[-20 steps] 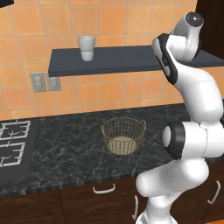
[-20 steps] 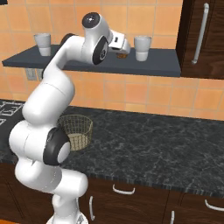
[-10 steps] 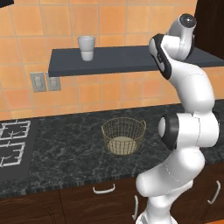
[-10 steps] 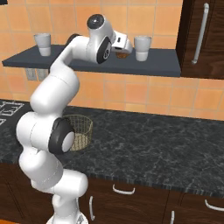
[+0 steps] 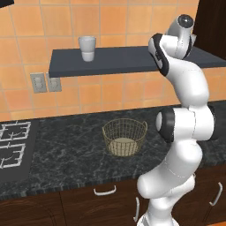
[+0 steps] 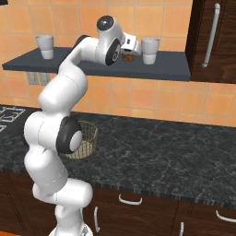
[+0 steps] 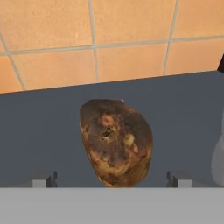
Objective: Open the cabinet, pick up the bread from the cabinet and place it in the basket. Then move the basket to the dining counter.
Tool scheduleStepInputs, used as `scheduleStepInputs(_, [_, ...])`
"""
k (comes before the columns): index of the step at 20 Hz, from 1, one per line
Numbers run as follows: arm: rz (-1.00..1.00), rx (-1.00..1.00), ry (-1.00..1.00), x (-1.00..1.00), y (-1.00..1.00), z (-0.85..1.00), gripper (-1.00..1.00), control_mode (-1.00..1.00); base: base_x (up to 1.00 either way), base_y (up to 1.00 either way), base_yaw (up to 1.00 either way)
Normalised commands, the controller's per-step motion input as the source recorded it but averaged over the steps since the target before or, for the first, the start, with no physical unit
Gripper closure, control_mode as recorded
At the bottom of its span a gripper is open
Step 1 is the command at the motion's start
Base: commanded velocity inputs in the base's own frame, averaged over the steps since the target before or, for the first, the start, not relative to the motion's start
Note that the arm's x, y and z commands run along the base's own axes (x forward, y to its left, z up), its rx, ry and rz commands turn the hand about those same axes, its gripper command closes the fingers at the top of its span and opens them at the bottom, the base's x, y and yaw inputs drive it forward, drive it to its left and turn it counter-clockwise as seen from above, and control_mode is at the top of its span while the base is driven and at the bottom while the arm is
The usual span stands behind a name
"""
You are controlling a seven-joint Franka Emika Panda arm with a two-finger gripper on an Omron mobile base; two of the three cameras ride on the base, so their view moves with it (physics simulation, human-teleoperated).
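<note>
Bread, dark brown rounded lump [image 7: 116,142], resting mid-depth on grey wall shelf [image 7: 43,131], between spread two-finger gripper [image 7: 111,179] tips.
Best advanced level until fingers flank lump, then closed gently; tan wire basket [image 5: 124,136] waiting below.

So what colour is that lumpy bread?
Dark brown with mottled orange-tan patches; the bread shows best in the hand view.

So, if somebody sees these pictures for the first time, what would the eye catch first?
Probably the white arm stretched up to the dark wall shelf, its end effector open on either side of the dark brown bread lying there beside a white cup. Then the wire basket, waiting on the black granite worktop below.
</note>
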Motion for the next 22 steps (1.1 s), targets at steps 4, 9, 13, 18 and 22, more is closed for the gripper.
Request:
scheduleStepInputs(4, [0.00, 0.00, 0.01, 0.30, 0.00, -0.10, -1.00, -1.00, 0.00, 0.00, 0.00])
scheduleStepInputs(9, [0.00, 0.00, 0.00, 0.24, -0.01, -0.11, -1.00, -1.00, 0.00, 0.00, 0.00])
scheduleStepInputs(13, [0.00, 0.00, 0.00, 0.24, -0.02, -0.09, -1.00, -1.00, 0.00, 0.00, 0.00])
scheduleStepInputs(18, [0.05, 0.00, 0.01, 0.28, -0.02, -0.12, -1.00, -1.00, 0.00, 0.00, 0.00])
scheduleStepInputs(22, [0.14, 0.00, 0.01, 0.29, -0.06, -0.19, -1.00, -1.00, 0.00, 0.00, 0.00])
